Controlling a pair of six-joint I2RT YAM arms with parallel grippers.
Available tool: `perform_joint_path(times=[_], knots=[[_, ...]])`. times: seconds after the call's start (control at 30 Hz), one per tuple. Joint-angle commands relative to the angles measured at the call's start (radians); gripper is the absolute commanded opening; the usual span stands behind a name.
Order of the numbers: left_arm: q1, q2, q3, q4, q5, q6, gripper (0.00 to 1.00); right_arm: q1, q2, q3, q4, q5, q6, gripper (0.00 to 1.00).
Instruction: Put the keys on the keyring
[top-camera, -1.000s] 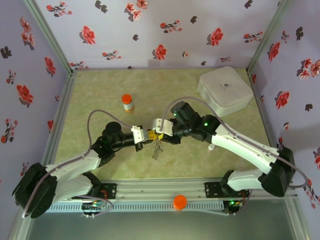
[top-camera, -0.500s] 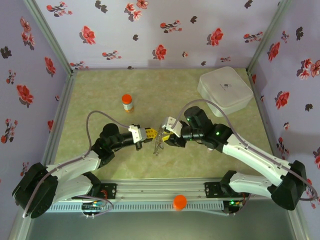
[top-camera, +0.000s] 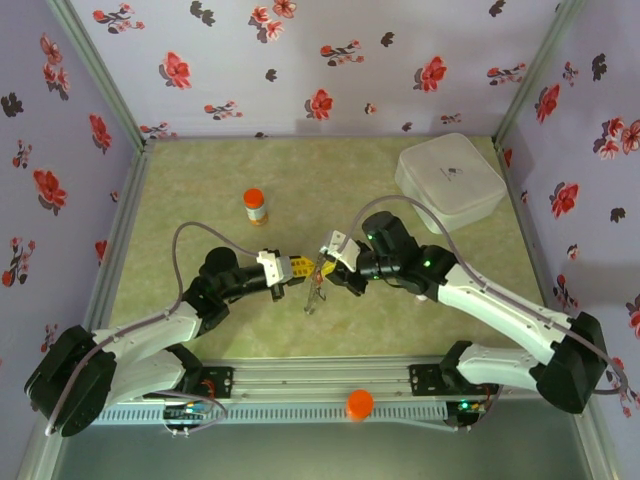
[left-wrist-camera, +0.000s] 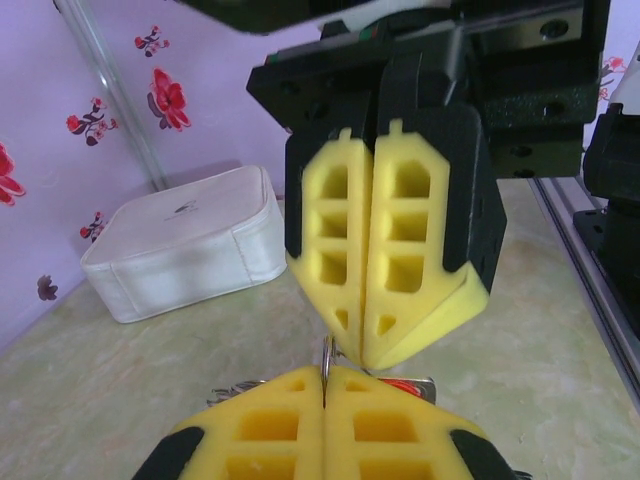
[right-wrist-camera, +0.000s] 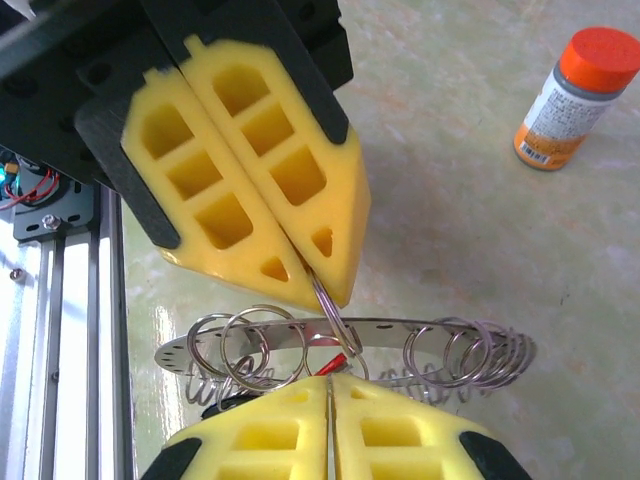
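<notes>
Right wrist view, nearest first: the right gripper is seen with its two yellow foam pads nearly closed, a narrow gap between them. At their tip a small red tag and the foot of a thin wire loop are met; whether either is actually pinched there cannot be told. Just beyond, one keyring is seen almost edge-on as a flat silvery band whose long axis runs left to right across the picture, crosswise to the line between the two grippers. Small wire rings are bunched toward both of its ends, too overlapped to be counted, and the keys cannot be told apart from them. Past it the left gripper is closed, its pads clamped on the upper part of the same wire loop. Farther off, one orange-capped bottle stands upright on the green tabletop, well apart from the keyring, its contents not to be made out. From the top external view, one round orange cap is seen on the near rail. The two grippers are met tip to tip over the middle of the table, and the keyring shows beneath them as a slender silvery shape stretched toward the near edge. At the far right corner one white case lies with its lid shut, its contents hidden.
</notes>
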Motion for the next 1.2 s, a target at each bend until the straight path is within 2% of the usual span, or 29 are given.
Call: perform_joint_path(times=[0.0,0.27,0.37,0.47,0.57,0.67,0.87,1.17], knots=[[-0.004,-0.027,-0.003,0.06,0.008,-0.01,0.0,-0.006,0.012,0.026,-0.02,0.008,-0.005,0.09],[-0.003,-0.029,-0.003,0.062,0.009,-0.008,0.0,-0.005,0.034,0.007,0.056,-0.039,0.044,0.02],[-0.003,-0.029,-0.002,0.064,0.013,-0.01,0.0,-0.01,0.026,0.005,0.036,-0.017,0.034,0.04],[-0.003,-0.033,-0.002,0.062,0.013,-0.009,0.0,-0.026,-0.01,-0.003,0.01,0.008,0.033,0.21],[-0.004,-0.029,0.0,0.071,0.014,-0.013,0.0,-0.049,-0.064,-0.028,0.009,-0.021,0.022,0.35],[-0.003,-0.026,0.0,0.075,0.024,-0.02,0.0,-0.061,-0.081,-0.048,0.043,-0.074,0.025,0.4],[-0.003,-0.024,-0.001,0.079,0.03,-0.027,0.0,-0.064,-0.039,-0.074,0.146,-0.139,0.105,0.39],[-0.003,-0.024,0.001,0.088,0.037,-0.033,0.0,-0.066,-0.026,-0.096,0.17,-0.172,0.133,0.28]])
